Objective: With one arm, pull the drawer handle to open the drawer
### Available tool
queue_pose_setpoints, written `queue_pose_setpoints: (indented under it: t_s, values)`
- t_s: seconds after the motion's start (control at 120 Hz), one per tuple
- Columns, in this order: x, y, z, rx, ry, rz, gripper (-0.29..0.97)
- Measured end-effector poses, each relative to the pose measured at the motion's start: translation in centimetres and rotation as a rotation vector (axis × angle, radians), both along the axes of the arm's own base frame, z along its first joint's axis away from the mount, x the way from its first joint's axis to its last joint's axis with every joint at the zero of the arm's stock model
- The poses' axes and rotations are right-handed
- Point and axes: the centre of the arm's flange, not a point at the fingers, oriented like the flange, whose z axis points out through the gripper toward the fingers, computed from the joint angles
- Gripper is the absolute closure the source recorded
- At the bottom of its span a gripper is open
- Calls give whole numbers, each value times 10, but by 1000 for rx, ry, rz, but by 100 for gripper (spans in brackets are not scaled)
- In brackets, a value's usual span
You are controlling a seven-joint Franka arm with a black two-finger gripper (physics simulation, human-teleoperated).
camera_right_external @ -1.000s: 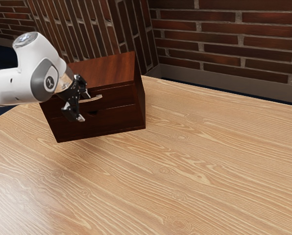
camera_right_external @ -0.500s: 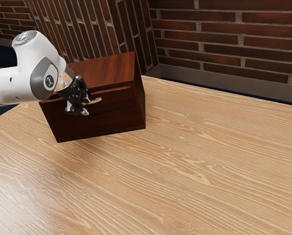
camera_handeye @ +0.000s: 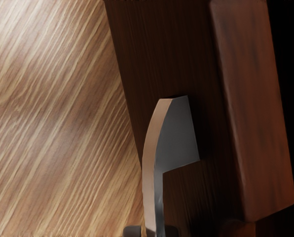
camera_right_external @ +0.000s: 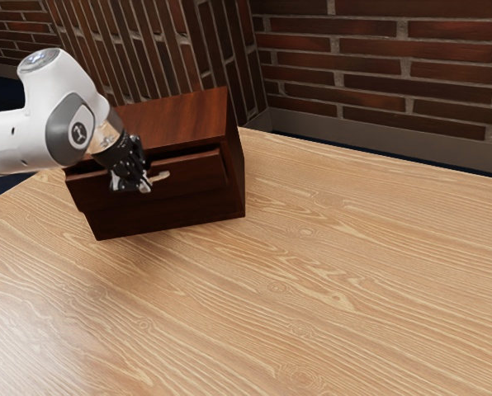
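Observation:
A dark red-brown wooden drawer box (camera_right_external: 184, 120) stands at the table's back, toward the exterior view's left. Its upper drawer front (camera_right_external: 192, 169) juts out a little from the box face, showing a thin top edge. The pale curved handle (camera_right_external: 158, 176) sticks out of that front. My black gripper (camera_right_external: 137, 181) is shut on the handle's end nearest the exterior view's left, and the white arm comes in from that side. In the wrist view the handle (camera_handeye: 169, 138) runs down to the hand, against the dark drawer front (camera_handeye: 157, 54).
The light wooden table (camera_right_external: 312, 272) stretches wide in front of and to the exterior view's right of the box. A brick wall (camera_right_external: 395, 58) runs behind, with a grey ledge (camera_right_external: 378, 132) along the table's far edge.
The fingers, wide open around the handle a second ago, have shut on it. The hand has since drawn back toward the exterior view's left, and the drawer front has come out slightly.

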Motion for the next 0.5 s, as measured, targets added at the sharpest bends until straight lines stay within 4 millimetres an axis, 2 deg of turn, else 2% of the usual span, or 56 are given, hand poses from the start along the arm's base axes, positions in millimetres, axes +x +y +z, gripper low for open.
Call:
queue_pose_setpoints:
  t_s: [0.5]
  values:
    - [-31, -17, 4, -65, 24, -23, 79]
